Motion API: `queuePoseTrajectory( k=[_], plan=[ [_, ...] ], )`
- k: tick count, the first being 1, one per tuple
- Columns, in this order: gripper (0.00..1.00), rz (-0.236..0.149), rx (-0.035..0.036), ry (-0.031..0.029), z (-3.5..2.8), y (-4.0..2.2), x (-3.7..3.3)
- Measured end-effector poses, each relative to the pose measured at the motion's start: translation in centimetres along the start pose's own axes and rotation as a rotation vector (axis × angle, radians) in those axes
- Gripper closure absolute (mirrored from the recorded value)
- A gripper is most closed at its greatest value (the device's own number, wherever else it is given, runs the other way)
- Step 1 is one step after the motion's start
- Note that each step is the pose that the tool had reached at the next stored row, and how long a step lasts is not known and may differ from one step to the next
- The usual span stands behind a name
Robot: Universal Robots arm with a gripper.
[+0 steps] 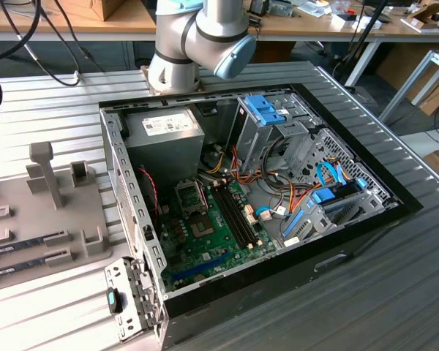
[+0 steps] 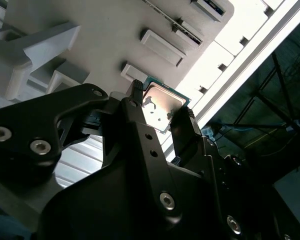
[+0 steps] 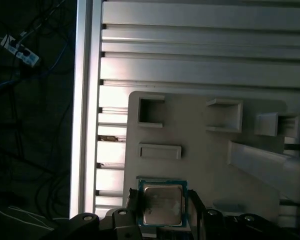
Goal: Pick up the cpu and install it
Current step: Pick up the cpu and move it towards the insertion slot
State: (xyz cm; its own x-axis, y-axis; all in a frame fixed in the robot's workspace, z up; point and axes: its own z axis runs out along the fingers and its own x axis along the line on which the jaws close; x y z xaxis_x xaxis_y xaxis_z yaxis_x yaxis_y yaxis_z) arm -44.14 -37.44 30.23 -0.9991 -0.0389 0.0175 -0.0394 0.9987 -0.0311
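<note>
**Cpu (image 2: 162, 105) held in gripper (image 2: 160, 114), over tray (image 2: 105, 40)**

Item 1, cpu: a silvery square top with a thin green rim is seen in both wrist views (image 3: 162, 202). It is clamped on two opposite edges between the black fingers (image 2: 182, 130). The gripper (image 3: 162, 206) is thus closed on the cpu. Pale grey tray surface is seen behind the chip; the chip is held clear of that surface.

Item 2, tray: a pale grey moulded fixture with raised blocks and empty rectangular pockets (image 3: 200, 155). In the exterior view it (image 1: 66, 212) lies at nine o'clock from the case (image 1: 366, 234), just beside it. Long narrow sticks (image 1: 25, 245) are slotted at its eight o'clock side.

Item 3, case: laid flat with its side panel off. A green board (image 1: 219, 241) is seen on the floor, a metal-framed socket (image 1: 190, 196) toward the board's eleven o'clock, and a blue-clipped drive cage (image 1: 267, 110) at one o'clock.

Item 4, arm (image 1: 197, 36): its grey and blue joints are seen at twelve o'clock from the case.

Item 5, table (image 1: 366, 314): ribbed aluminium, with everything listed carried on it.
</note>
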Motion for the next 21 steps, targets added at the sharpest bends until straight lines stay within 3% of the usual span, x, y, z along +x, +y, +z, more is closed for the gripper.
queuePoseTrajectory(
  k=[21],
  plan=[
    [0.53,0.0,0.0,0.0,-1.41,-0.05,0.02]
  ],
)
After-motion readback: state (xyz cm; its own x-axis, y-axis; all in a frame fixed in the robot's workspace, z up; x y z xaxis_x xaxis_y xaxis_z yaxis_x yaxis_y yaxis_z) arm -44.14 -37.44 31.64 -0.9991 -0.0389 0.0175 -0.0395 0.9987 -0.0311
